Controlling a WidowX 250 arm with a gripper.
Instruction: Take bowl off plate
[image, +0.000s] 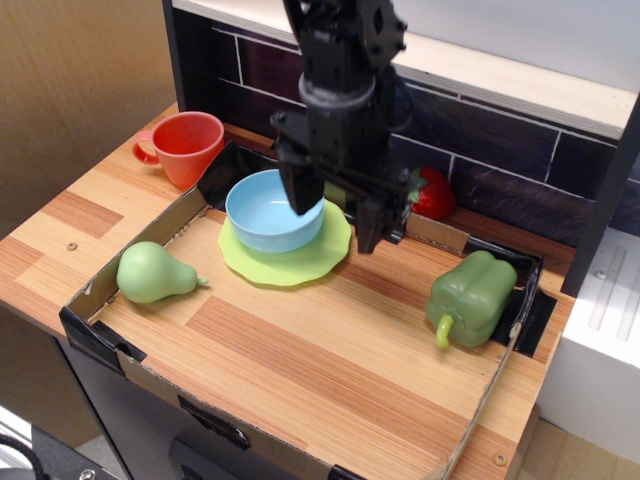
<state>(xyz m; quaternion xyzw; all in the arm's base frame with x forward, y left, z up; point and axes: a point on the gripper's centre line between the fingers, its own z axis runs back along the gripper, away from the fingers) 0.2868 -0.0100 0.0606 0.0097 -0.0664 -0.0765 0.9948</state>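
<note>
While the arm hangs over the back of the tray, here is the layout.
end effector (337, 216): black, two fingers spread apart, nothing between them; left-hand finger (304, 192) sits in front of the bowl's right rim, other finger (371, 222) is over the plate's right edge. Cannot tell if the first finger touches the bowl.
bowl (267, 210): light blue, glossy, upright, sitting on the plate, toward its back-left part; right side partly hidden by the arm.
plate (285, 256): lime green, flat, wavy rim, lying on the wooden floor of the tray; wider than the bowl, front and right parts showing.
tray (95, 335): shallow cardboard-walled box with black tape at the corners, resting on the desk; holds plate, bowl, pear and pepper.
pear (152, 272): pale green, on its side at the tray's left wall, stem pointing right, well apart from the plate.
pepper (470, 297): green bell pepper, right side of the tray, near the right wall, stem toward the front.
cup (186, 146): red-orange with a handle, upright on the desk outside the tray, just behind its back-left corner.
strawberry (430, 194): red with green top, behind the tray by the dark brick wall, partly hidden by the arm.
desk (45, 235): light wood grain, bare strip showing left of the tray.
</note>
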